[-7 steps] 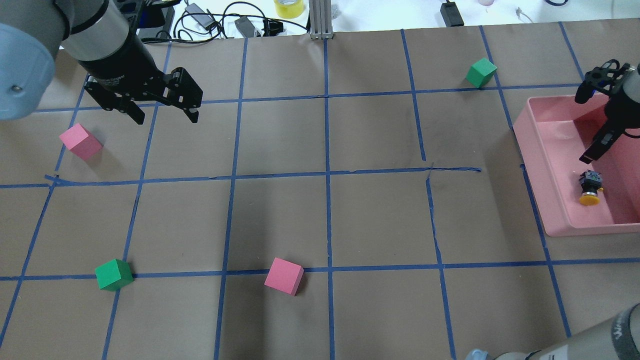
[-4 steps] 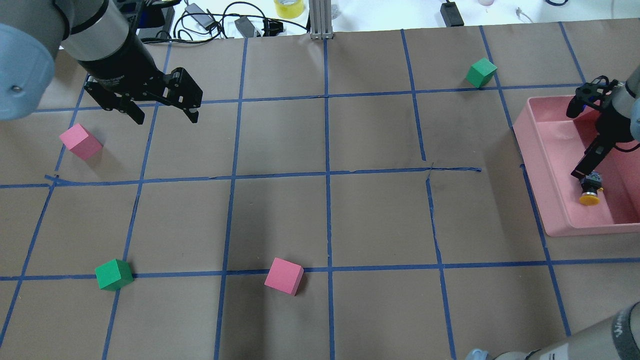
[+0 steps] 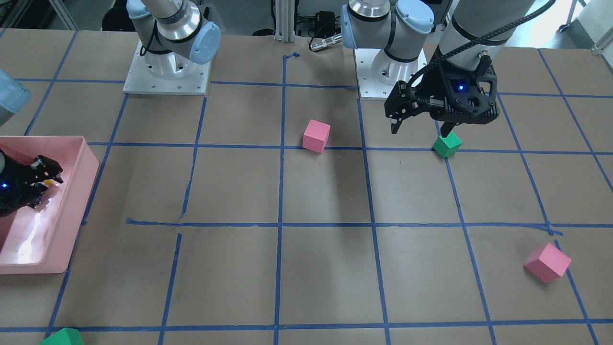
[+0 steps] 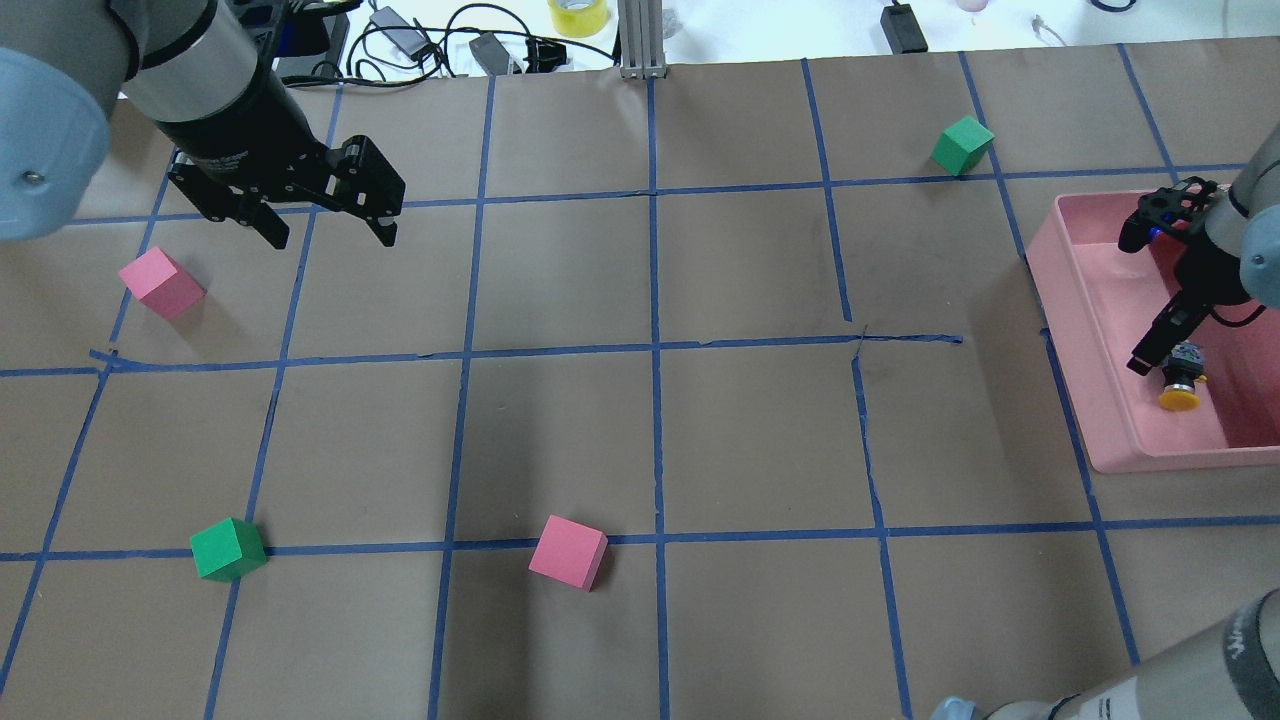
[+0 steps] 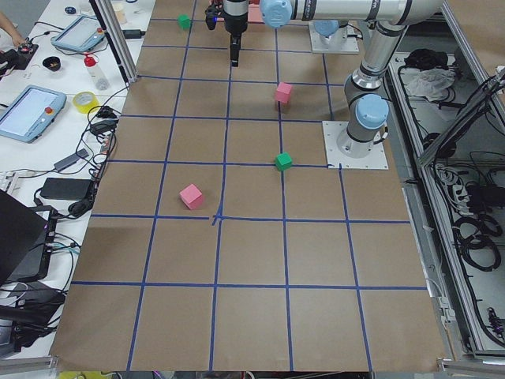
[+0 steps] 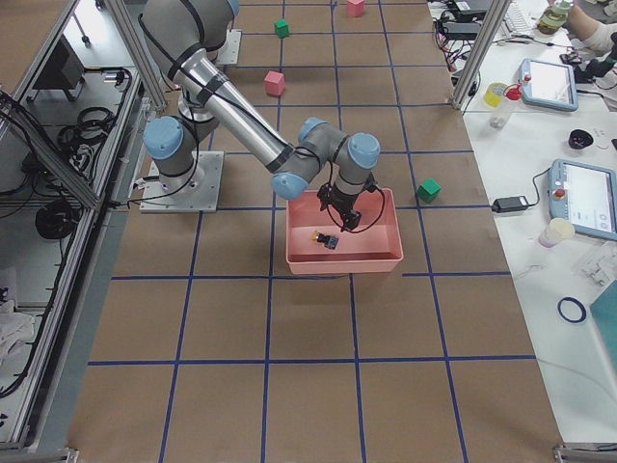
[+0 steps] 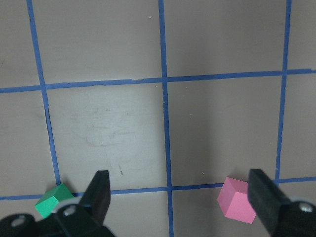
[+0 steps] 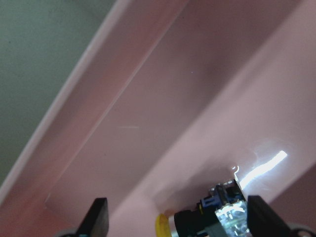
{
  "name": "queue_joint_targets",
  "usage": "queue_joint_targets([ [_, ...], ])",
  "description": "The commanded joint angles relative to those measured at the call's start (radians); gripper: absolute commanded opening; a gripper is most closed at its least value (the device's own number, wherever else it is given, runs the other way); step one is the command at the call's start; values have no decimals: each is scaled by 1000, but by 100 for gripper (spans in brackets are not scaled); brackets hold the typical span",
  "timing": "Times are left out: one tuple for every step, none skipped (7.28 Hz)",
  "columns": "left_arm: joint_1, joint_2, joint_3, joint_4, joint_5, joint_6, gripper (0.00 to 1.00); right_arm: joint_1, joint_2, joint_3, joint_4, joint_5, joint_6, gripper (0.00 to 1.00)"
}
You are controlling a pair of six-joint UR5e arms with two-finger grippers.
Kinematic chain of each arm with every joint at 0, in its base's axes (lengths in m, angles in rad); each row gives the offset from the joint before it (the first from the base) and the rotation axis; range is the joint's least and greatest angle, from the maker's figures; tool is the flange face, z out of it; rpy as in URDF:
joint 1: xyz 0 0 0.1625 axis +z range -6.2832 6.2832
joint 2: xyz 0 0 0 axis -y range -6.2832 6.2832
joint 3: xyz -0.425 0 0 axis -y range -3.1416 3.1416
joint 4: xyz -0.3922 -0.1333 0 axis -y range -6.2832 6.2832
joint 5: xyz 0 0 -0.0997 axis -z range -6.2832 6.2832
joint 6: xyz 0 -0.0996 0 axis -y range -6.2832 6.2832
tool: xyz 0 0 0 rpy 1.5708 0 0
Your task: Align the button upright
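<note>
My left gripper (image 4: 333,238) hangs over the counter (image 4: 640,440) at about 10 o'clock in the overhead view. Its fingers are spread wide, pointing down, with nothing between them, and it has not shifted in the last second. A pink cube (image 4: 160,283) lies at its 8 o'clock. The left wrist camera also catches a green cube (image 7: 53,201) and a second pink cube (image 7: 238,201) on the counter by the fingertips.

Over at 3 o'clock, my right arm reaches steeply down into the pink bin (image 4: 1075,340). The right gripper (image 8: 178,219) has dropped over the last second from beyond the button to beside it. The button (image 4: 1178,385) lies on its side on the bin floor, yellow cap toward 6 o'clock, unmoved. Overhead shows only one finger by its base. The right wrist view shows both fingers spread with the button between them, though I cannot tell whether either touches it.
</note>
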Motion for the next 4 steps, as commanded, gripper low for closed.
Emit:
queue_joint_targets([
  [0, 0, -2, -1, 0, 2, 100, 0, 1, 17, 0, 0, 72, 100],
  [0, 0, -2, -1, 0, 2, 100, 0, 4, 17, 0, -3, 85, 100],
  [0, 0, 0, -1, 0, 0, 100, 0, 7, 17, 0, -29, 185, 100],
  [0, 0, 0, -1, 0, 2, 100, 0, 7, 11, 0, -55, 260, 100],
])
